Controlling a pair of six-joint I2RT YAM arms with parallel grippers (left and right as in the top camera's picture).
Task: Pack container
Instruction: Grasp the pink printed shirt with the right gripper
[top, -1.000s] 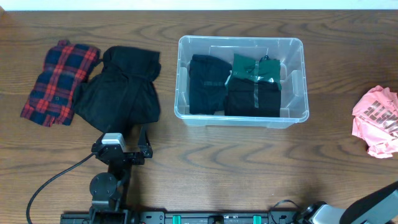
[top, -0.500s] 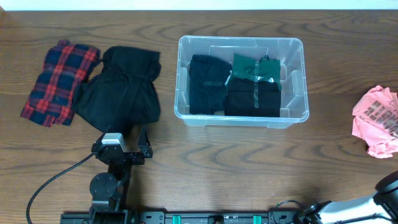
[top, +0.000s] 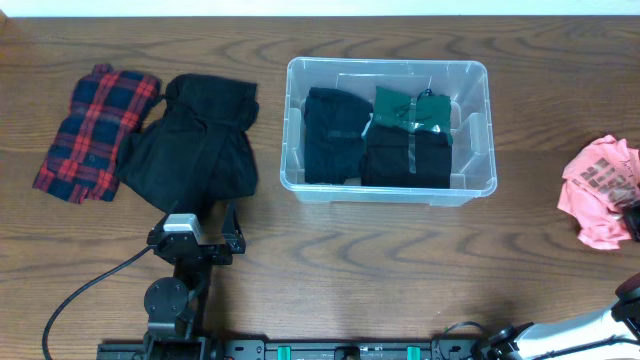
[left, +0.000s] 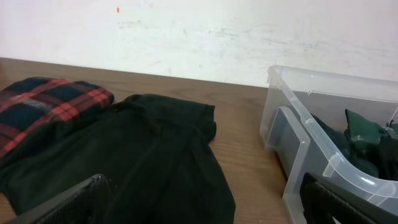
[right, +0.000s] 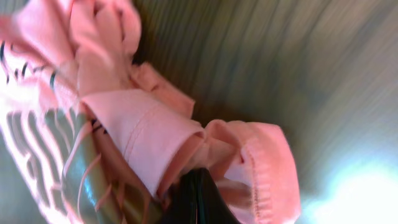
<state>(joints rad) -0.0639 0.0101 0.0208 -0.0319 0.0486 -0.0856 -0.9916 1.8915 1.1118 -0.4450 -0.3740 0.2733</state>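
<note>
The clear container (top: 390, 65) stands at centre back, lidless, holding a folded black garment (top: 333, 135), a second black one (top: 405, 158) and a green one (top: 410, 108). It also shows in the left wrist view (left: 292, 93). My right gripper (top: 633, 222) is at the far right edge, its fingers (right: 199, 196) shut together, down on a crumpled pink garment (top: 597, 180) that also fills the right wrist view (right: 137, 118). My left gripper (top: 224, 218) is open and empty, raised over the near edge of a black garment (top: 195, 145), with its fingers wide apart (left: 205, 193).
A red plaid shirt (top: 92, 130) lies at the far left, partly under the black garment, and shows in the left wrist view (left: 50, 102). A white wall (left: 199, 31) lies behind the table. The left arm base (top: 170, 300) stands at the front edge.
The right gripper came in from the lower right and came down, already shut, onto the pink garment, which shifted and bunched slightly leftward. The left arm has not moved.
</note>
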